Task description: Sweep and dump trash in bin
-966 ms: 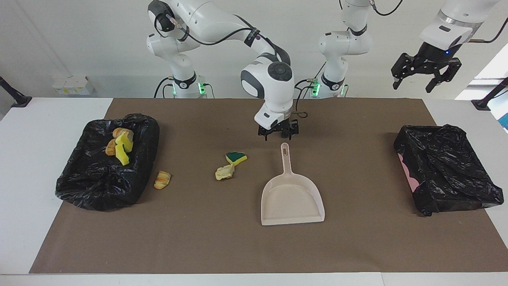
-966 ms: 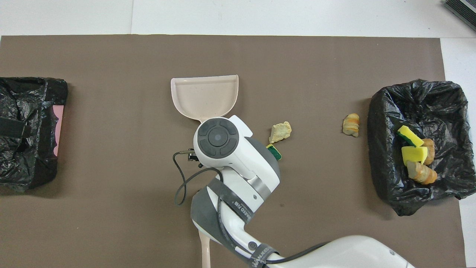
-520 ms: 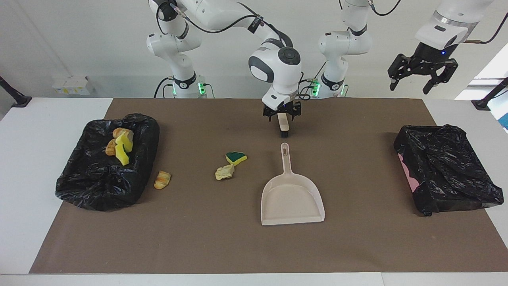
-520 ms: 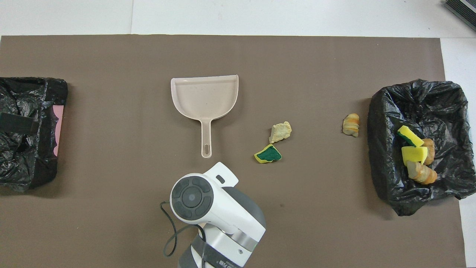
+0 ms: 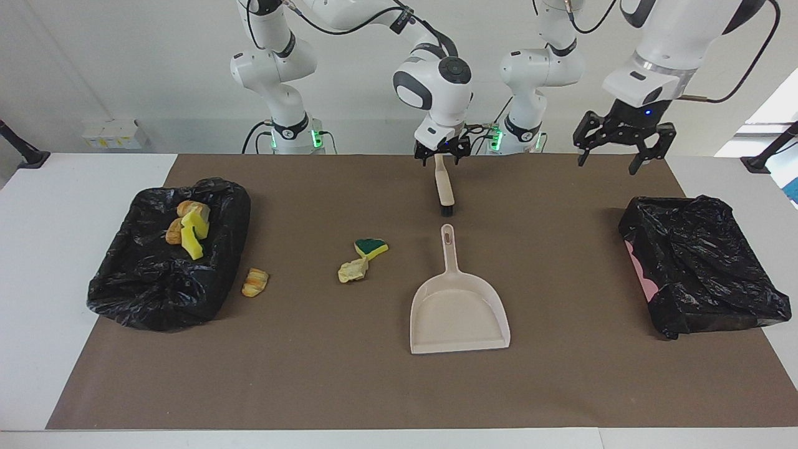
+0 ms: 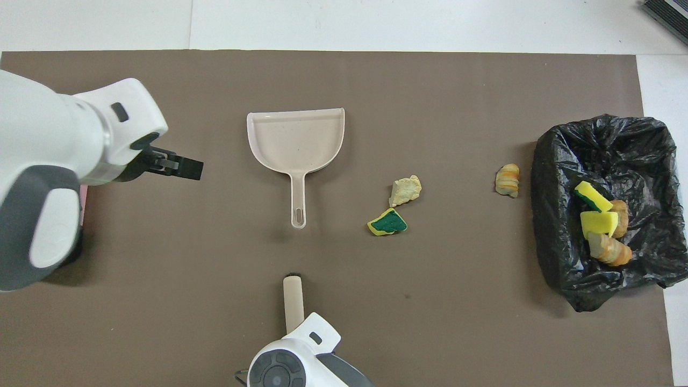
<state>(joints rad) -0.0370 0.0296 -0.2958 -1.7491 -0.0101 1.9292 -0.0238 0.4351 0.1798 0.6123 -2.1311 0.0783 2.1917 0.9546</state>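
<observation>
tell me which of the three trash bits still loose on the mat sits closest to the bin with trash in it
The golden-brown pastry lump, lying right beside the filled black bin. The green-and-yellow sponge and the beige paper wad lie together nearer the dustpan.

Two black-plastic-lined bins (image 5: 168,255) (image 5: 701,271) are sitting on the brown mat. Seven trash bits are showing: four inside one bin (image 6: 599,223), three loose on the mat (image 6: 507,180). One beige plastic dustpan (image 5: 458,312) and one beige brush with black bristles (image 5: 444,190) are lying there.
</observation>
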